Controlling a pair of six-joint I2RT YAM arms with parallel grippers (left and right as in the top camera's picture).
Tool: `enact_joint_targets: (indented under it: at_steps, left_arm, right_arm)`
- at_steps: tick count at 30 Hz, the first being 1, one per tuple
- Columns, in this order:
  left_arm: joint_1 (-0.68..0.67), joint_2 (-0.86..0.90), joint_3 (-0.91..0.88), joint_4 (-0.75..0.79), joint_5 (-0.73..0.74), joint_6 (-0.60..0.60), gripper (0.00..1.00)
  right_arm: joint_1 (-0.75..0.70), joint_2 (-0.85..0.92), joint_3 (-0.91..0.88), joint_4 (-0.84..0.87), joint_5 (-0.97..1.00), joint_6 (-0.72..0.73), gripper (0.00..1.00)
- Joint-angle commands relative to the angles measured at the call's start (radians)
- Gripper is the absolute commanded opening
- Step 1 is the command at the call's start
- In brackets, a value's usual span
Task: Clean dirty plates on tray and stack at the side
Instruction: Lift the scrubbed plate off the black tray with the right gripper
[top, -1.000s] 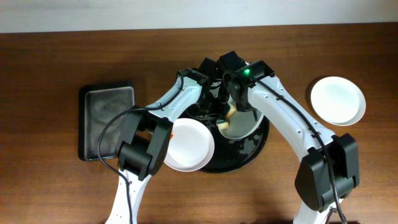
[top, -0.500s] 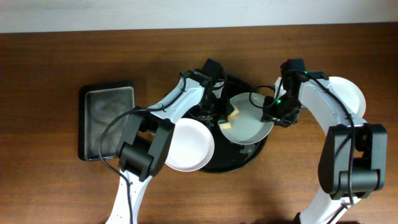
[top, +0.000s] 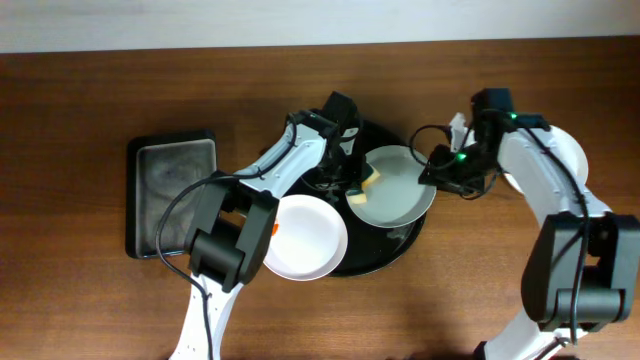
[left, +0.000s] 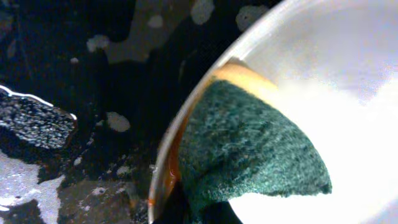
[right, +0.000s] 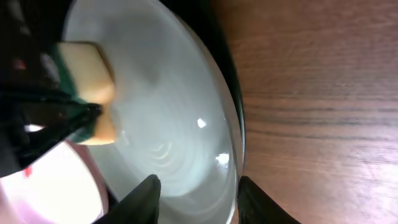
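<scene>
The black tray (top: 392, 252) sits mid-table. One white plate (top: 400, 190) is over it, tilted. My right gripper (top: 437, 172) is open at its right rim, and its fingers (right: 199, 199) straddle the plate's edge (right: 180, 124). My left gripper (top: 357, 186) is shut on a green-yellow sponge (top: 370, 180) and presses it on the plate's left rim. The sponge (left: 249, 149) covers an orange smear at the rim. A second plate (top: 308, 238) with an orange smear lies on the tray's front left edge. A third plate (top: 562, 158) lies on the table at the right.
A rectangular dark metal tray (top: 172, 195) stands at the left. The black tray's wet floor (left: 81, 99) shows in the left wrist view. Bare wood table (right: 323, 93) lies right of the tray.
My right arm swung from over the tray's middle to its right side and opened at the plate's rim. The plate shifted slightly up and left. The left gripper stayed with the sponge.
</scene>
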Motion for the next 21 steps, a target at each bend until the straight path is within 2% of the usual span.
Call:
enact_joint_targets:
  at_steps: [1, 6, 8, 12, 14, 19, 21]
  left_arm:
    - [-0.02, 0.019, -0.024, 0.015, -0.04, -0.005, 0.01]
    - [-0.023, 0.019, -0.024, 0.013, -0.043, -0.005, 0.01]
    - [-0.029, 0.02, -0.038, 0.025, -0.066, -0.005, 0.01]
    - [-0.057, 0.025, -0.054, 0.062, -0.065, 0.006, 0.01]
    - [-0.074, 0.025, -0.054, 0.08, -0.066, 0.018, 0.01]
    - [-0.091, 0.025, -0.054, 0.087, -0.092, 0.04, 0.01]
    - [-0.091, 0.025, -0.054, 0.08, -0.091, 0.04, 0.01]
  right_arm:
    - [-0.062, 0.033, -0.041, 0.026, -0.165, -0.049, 0.41]
    - [-0.09, 0.065, -0.086, 0.078, -0.17, -0.045, 0.4]
    - [-0.155, 0.064, -0.085, 0.056, -0.317, -0.177, 0.4]
    - [-0.271, 0.064, -0.087, 0.026, -0.32, -0.204, 0.4]
    - [-0.259, 0.064, -0.102, 0.038, -0.264, -0.196, 0.4]
    - [-0.154, 0.064, -0.202, 0.229, -0.26, -0.148, 0.38]
    - [-0.109, 0.065, -0.206, 0.268, -0.219, -0.111, 0.28]
